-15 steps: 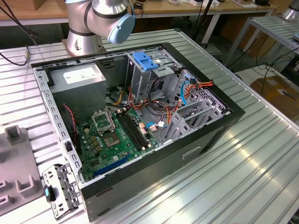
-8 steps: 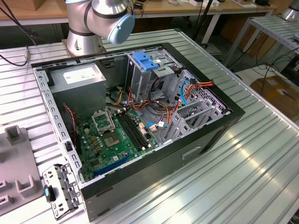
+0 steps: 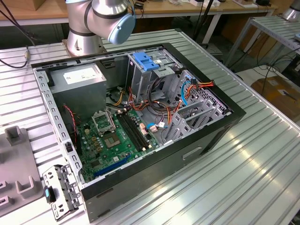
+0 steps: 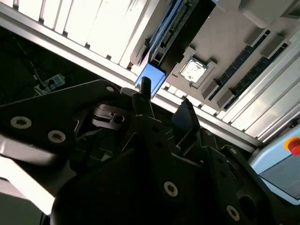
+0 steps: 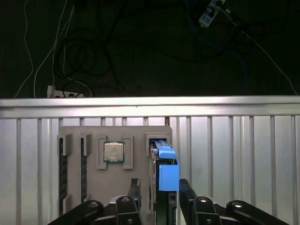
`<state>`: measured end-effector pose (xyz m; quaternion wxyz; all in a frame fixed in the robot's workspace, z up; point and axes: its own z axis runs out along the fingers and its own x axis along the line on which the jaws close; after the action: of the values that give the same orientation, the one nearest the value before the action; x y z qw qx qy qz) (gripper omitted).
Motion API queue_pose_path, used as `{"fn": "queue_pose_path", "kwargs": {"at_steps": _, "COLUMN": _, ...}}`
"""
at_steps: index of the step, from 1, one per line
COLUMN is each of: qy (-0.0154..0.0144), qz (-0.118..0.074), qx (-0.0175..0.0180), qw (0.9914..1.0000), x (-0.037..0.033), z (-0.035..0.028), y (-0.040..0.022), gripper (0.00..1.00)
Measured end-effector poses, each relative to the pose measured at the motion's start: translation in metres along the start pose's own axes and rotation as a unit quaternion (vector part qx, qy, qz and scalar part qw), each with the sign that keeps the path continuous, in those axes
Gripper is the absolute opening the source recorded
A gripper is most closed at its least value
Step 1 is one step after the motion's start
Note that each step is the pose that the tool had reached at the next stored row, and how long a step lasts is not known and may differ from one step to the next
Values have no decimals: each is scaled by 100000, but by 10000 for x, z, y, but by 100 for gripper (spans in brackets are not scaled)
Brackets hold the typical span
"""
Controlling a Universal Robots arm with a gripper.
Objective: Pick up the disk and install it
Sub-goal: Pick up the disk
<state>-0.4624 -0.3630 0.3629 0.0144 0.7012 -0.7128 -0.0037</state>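
The disk (image 5: 165, 164) stands on edge in a slot of a grey holder tray (image 5: 89, 187), its blue side rail facing the camera. In the first wrist view my gripper (image 5: 160, 188) hangs over it, open, with one dark finger (image 5: 135, 187) on each side of the disk. One finger is close against the blue rail and the other stands a little apart. In the second wrist view the gripper (image 4: 166, 97) straddles the blue end of the disk (image 4: 153, 76). The open computer case (image 3: 220, 126) with its metal drive cage (image 3: 140, 82) lies on the table in the exterior view.
The tray also holds a processor chip (image 5: 114, 152) and memory sticks (image 5: 61, 173) beside the disk. Beyond the tray runs the ribbed table's edge (image 5: 150, 107), with cables on the floor. Inside the case are a green motherboard (image 3: 117, 136), a power-supply box (image 3: 77, 77) and loose cables (image 3: 164, 112).
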Motion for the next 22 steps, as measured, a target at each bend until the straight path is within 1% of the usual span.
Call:
{"fn": "queue_pose_path", "kwargs": {"at_steps": 1, "qy": -6, "qz": -5, "qx": -4, "qw": 100000, "x": 0, "z": 17, "y": -1, "gripper": 47}}
{"fn": "queue_pose_path", "kwargs": {"at_steps": 2, "qy": -9, "qz": -12, "qx": 5, "qw": 100000, "x": -2, "z": 51, "y": -2, "gripper": 54}}
{"fn": "queue_pose_path", "kwargs": {"at_steps": 3, "qy": -6, "qz": -9, "qx": 14, "qw": 100000, "x": -4, "z": 86, "y": -3, "gripper": 66}}
{"fn": "queue_pose_path", "kwargs": {"at_steps": 4, "qy": -6, "qz": -4, "qx": 46, "qw": 100000, "x": -5, "z": 107, "y": -3, "gripper": 66}}
{"fn": "queue_pose_path", "kwargs": {"at_steps": 5, "qy": -6, "qz": 1, "qx": 170, "qw": 100000, "x": -6, "z": 115, "y": 5, "gripper": 66}}
{"fn": "queue_pose_path", "kwargs": {"at_steps": 6, "qy": -17, "qz": 7, "qx": 639, "qw": 99998, "x": -5, "z": 131, "y": 34, "gripper": 66}}
{"fn": "queue_pose_path", "kwargs": {"at_steps": 7, "qy": -20, "qz": 5, "qx": 907, "qw": 99996, "x": -5, "z": 146, "y": 65, "gripper": 66}}
{"fn": "queue_pose_path", "kwargs": {"at_steps": 10, "qy": -129, "qz": 26, "qx": 920, "qw": 99996, "x": -19, "z": 186, "y": 73, "gripper": 66}}
{"fn": "queue_pose_path", "kwargs": {"at_steps": 11, "qy": -169, "qz": 237, "qx": 920, "qw": 99995, "x": -27, "z": 210, "y": 72, "gripper": 66}}
{"fn": "queue_pose_path", "kwargs": {"at_steps": 13, "qy": -249, "qz": 611, "qx": 918, "qw": 99994, "x": -31, "z": 235, "y": 71, "gripper": 66}}
{"fn": "queue_pose_path", "kwargs": {"at_steps": 15, "qy": -450, "qz": 837, "qx": 897, "qw": 99991, "x": -43, "z": 262, "y": 71, "gripper": 66}}
{"fn": "queue_pose_path", "kwargs": {"at_steps": 17, "qy": -601, "qz": 899, "qx": 905, "qw": 99990, "x": -53, "z": 311, "y": 70, "gripper": 66}}
{"fn": "queue_pose_path", "kwargs": {"at_steps": 18, "qy": -609, "qz": 898, "qx": 902, "qw": 99990, "x": -53, "z": 343, "y": 69, "gripper": 66}}
{"fn": "queue_pose_path", "kwargs": {"at_steps": 22, "qy": -640, "qz": 905, "qx": 900, "qw": 99990, "x": -55, "z": 418, "y": 67, "gripper": 66}}
